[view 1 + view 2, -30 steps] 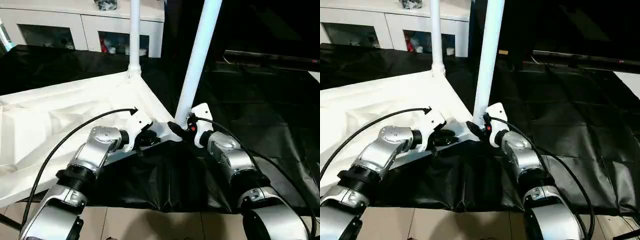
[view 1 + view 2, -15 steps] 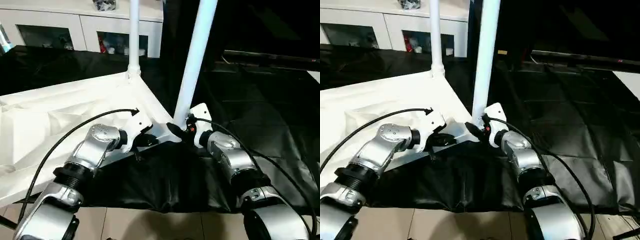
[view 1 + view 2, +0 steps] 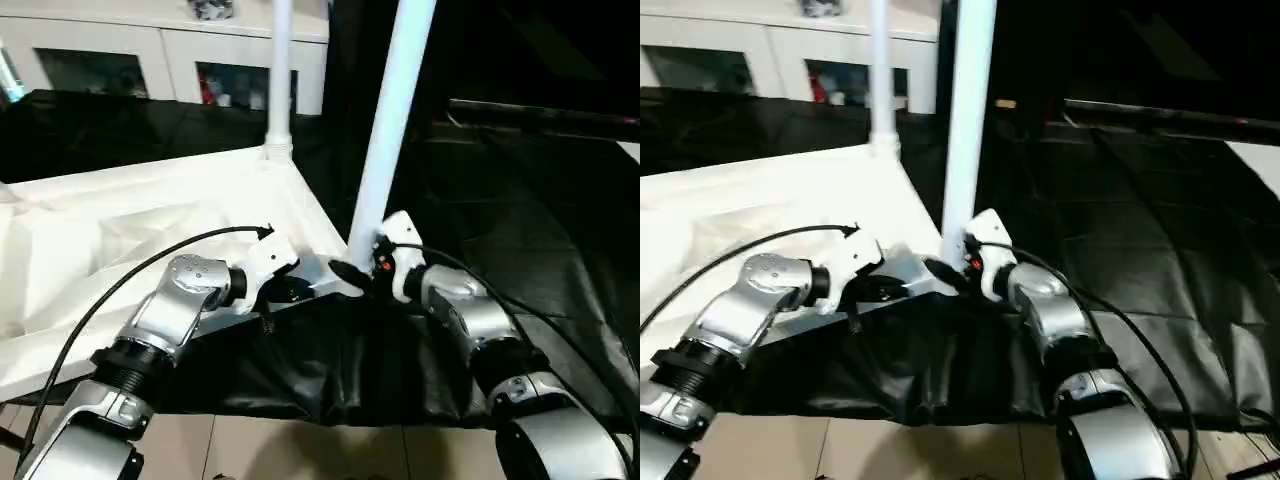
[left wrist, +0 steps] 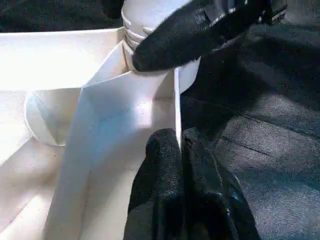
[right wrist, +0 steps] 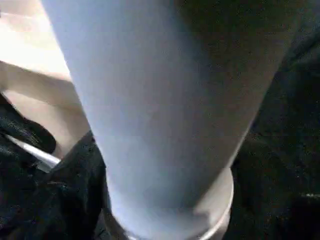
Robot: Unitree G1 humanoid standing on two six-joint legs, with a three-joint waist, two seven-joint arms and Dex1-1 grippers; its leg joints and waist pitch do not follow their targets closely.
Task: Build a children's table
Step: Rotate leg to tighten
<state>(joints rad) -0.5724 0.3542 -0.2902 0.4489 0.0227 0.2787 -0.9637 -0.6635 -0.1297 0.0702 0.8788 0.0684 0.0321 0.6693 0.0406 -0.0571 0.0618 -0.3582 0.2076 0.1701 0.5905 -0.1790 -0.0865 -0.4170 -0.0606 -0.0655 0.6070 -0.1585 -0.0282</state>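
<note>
1. I see the white tabletop (image 3: 150,215) lying upside down, ribbed underside up, on a surface draped in black cloth (image 3: 520,210).
2. Its near corner points toward me and sits between my two hands.
3. One leg (image 3: 279,70) stands upright in the far corner socket (image 3: 277,152) and runs out of the top of the head views.
4. A second leg (image 3: 392,110) rises from the near corner socket (image 5: 220,200), leaning slightly to my right.
5. My right hand (image 3: 352,272) is at the foot of that second leg, its black fingers (image 4: 190,30) laid against the base just above the socket collar.
6. I cannot tell whether they are closed on the leg or only resting on it, as the right wrist view is taken up by the tube at close range.
7. My left hand (image 4: 180,150) is pinched narrow on the thin upright rim of the tabletop, one finger on each side of the wall, just beside the near corner socket.
8. In the head views my left hand sits at the tabletop's near edge, close to my right hand but not touching it.
9. Behind the surface stands a white cabinet (image 3: 150,50) with glass doors.
10. Pale flooring (image 3: 300,450) shows below the hanging front of the black cloth.
</note>
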